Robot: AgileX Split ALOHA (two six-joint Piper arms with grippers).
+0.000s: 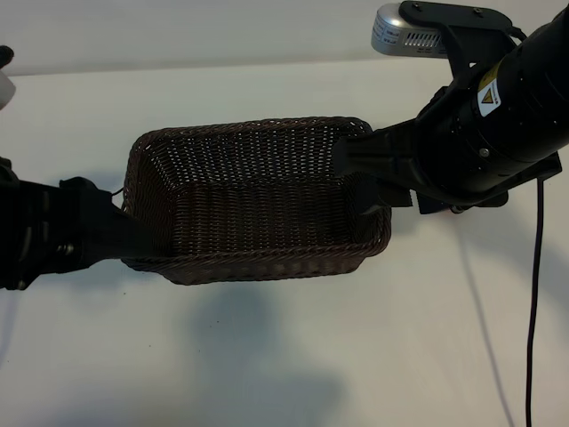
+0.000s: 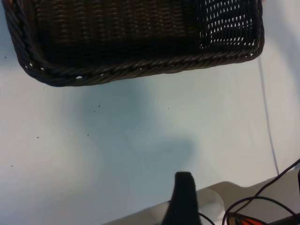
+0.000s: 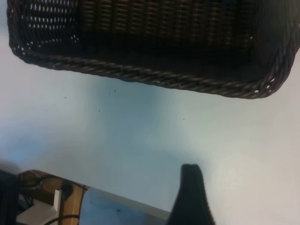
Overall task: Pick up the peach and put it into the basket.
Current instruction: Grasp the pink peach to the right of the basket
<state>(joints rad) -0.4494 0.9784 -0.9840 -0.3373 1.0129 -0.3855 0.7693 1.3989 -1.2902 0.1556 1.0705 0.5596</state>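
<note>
Basket (image 1: 253, 200) sits mid-frame on table (image 1: 267, 356); left gripper (image 1: 133, 236) and right gripper (image 1: 360, 173) at its ends, both wide open, holding nothing.

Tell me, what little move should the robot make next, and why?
Probably move the left tool a little in onto the wicker basket's left end to grip its rim. No peach shows in any view, the part of the basket's floor in view looks bare, and the left tool and right tool sit open at its two ends, holding nothing I can see.

Dark brown woven basket (image 1: 258, 200), white table (image 1: 284, 356).
</note>
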